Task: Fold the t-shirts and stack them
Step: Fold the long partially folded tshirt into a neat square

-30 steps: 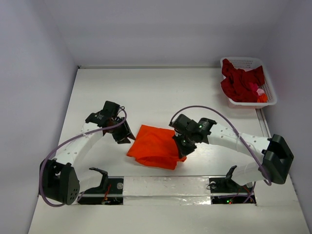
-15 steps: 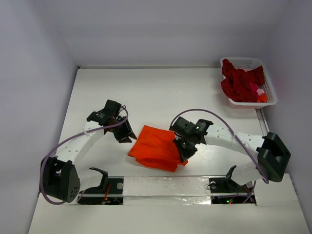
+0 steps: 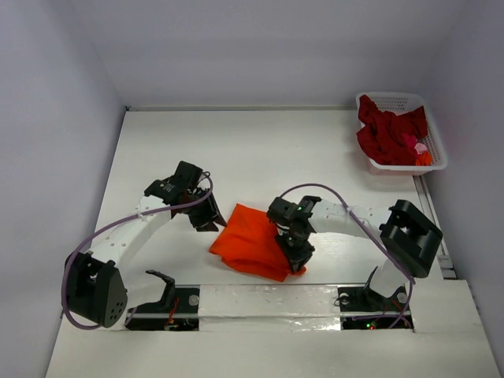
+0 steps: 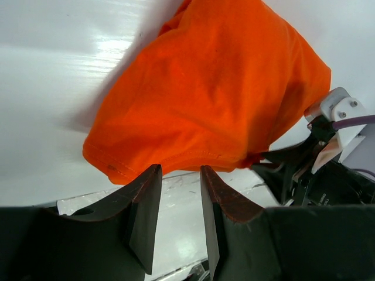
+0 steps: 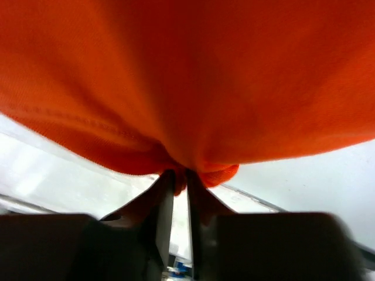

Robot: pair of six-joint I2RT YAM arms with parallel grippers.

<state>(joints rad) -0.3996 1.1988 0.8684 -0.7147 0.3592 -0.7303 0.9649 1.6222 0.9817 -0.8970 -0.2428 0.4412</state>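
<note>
Change: the right arm has swung inward and its elbow has come closer to the middle. The right end effector (image 3: 296, 253) has slid toward the near edge, dragging the cloth with it. The left end effector (image 3: 206, 219) has edged a little closer to the cloth.
Right end effector: its jaws stand only a sliver apart, with a bunched fold of the orange t-shirt (image 3: 250, 236) pinched at the tips. The rest of the cloth drapes over and beyond them.
Left end effector: partly open and holding nothing, with bare tabletop (image 3: 236, 150) showing between its jaws. The shirt's stitched hem lies just past its tips, near but not touching.
Orange t-shirt: a loosely folded heap on the tabletop between the two end effectors, its near right corner in the right one's grip.
Other t-shirts: the dark red t-shirts (image 3: 386, 130) sit piled in a white basket (image 3: 394, 98), well beyond the right end effector toward the far corner.
Handling: the cloth looks light, soft and limp. It will likely sag, crease and slide on the glossy surface, and it cannot hold a shape by itself.
Where to take hold: a hemmed edge or corner seems best, gripping a single layer. A pinch in the middle would only gather layers into a lump.
Step in hand: probably laying down a fold, with the right grip close to letting go.
</note>
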